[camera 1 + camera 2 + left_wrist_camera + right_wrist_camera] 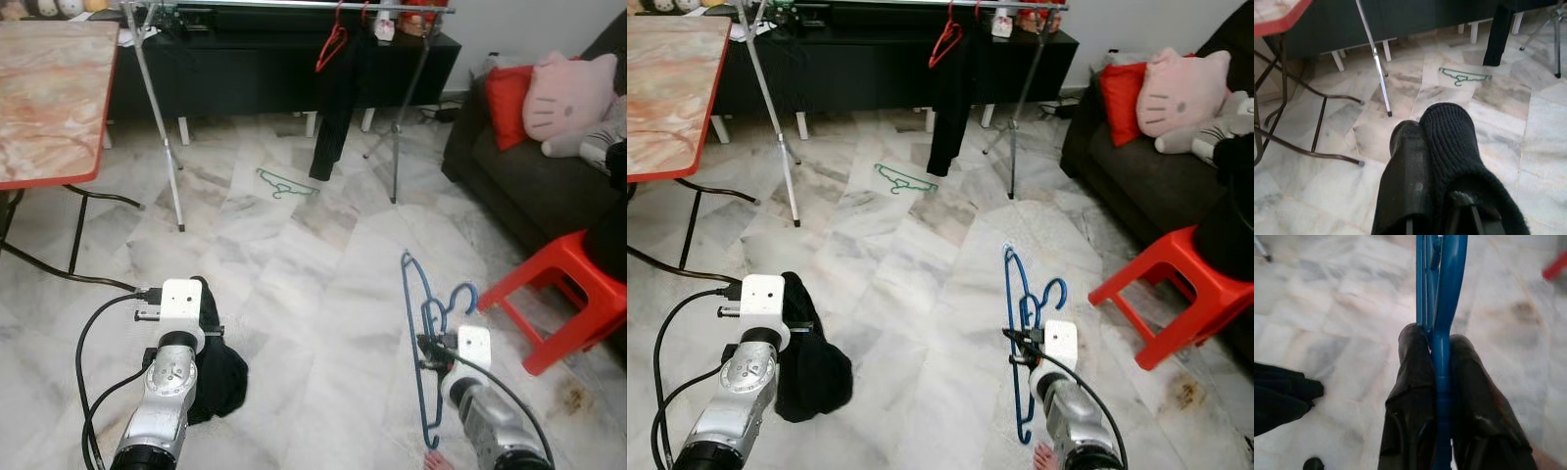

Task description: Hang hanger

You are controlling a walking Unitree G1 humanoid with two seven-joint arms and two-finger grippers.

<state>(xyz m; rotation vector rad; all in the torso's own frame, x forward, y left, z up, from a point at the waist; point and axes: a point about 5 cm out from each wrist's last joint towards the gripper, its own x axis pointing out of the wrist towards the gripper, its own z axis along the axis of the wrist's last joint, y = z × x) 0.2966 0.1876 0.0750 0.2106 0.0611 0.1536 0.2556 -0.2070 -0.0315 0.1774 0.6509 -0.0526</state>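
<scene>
Right hand (1019,338) is clenched on the blue hanger (1021,323). In the right wrist view both fingers (1410,362) pinch the hanger's bar edge-on. Hanger is carried upright over the floor, hook (1054,291) pointing toward the red stool (1176,284).

Left hand (1435,142) is clenched on a black knit cloth (217,377). The cloth is wrapped over one finger and bunches low beside the arm.

Rack (294,8) stands ahead, well apart from me, in front of the dark cabinet (245,59). A red hanger (333,44) and black trousers (331,117) already hang on the rail. A green hanger (286,184) lies on the floor between the rack legs. Desk (54,98) is on my left, sofa (529,166) on my right.

My read: transport stage, hanging not yet started.

Risks as I judge them:
- The grip is a thin pinch on a narrow bar. The hanger could rotate in the fingers during the walk, leaving the hook misaligned with the rail.
- The green hanger sits on my approach line. A foot could catch it or slide on the marble.
- The stool is near the right arm, so a wide swing could snag the hook.
- The rail is crowded near the trousers. I would aim for the bare stretch left of the red hanger.
- The cloth may droop and slip from the left hand.
</scene>
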